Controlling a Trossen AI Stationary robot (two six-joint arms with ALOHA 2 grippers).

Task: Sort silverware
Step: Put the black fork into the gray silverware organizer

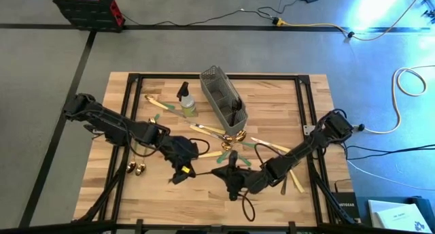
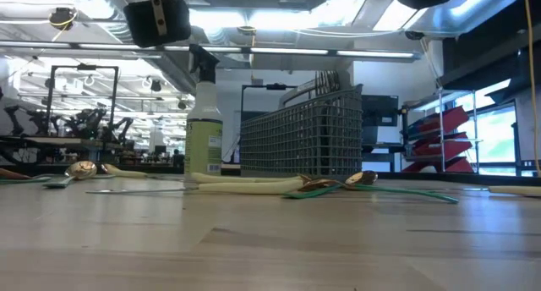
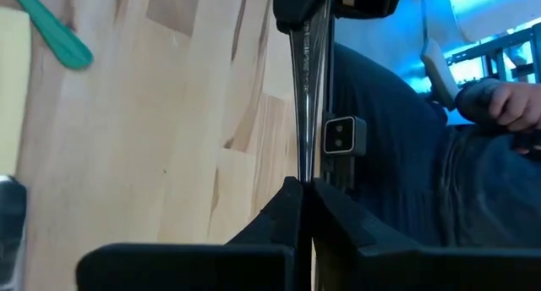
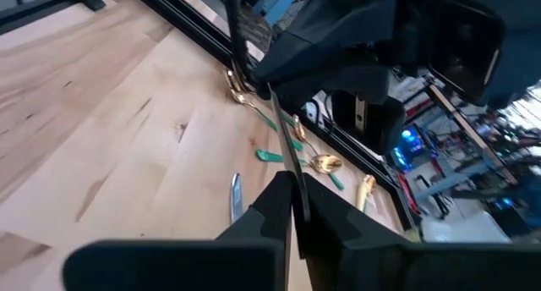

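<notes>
Black and thin, one piece of silverware (image 3: 306, 113) hangs over the near part of the counter (image 1: 285, 105). I have both arms on it. The left gripper (image 1: 181, 169) has its jaws pinched on one end, and the right gripper (image 1: 230, 175) has its jaws pinched on the other. Its long side runs from one gripper across to the other. I cannot tell which end is the handle.

A bit farther off, lots of pieces lie loose, like a gold spoon (image 1: 234, 136) and a green-handled one (image 1: 166, 106). Farthest off, the mesh caddy (image 1: 212, 81) holds only a few dark pieces, so I think most of the sorting is left.
</notes>
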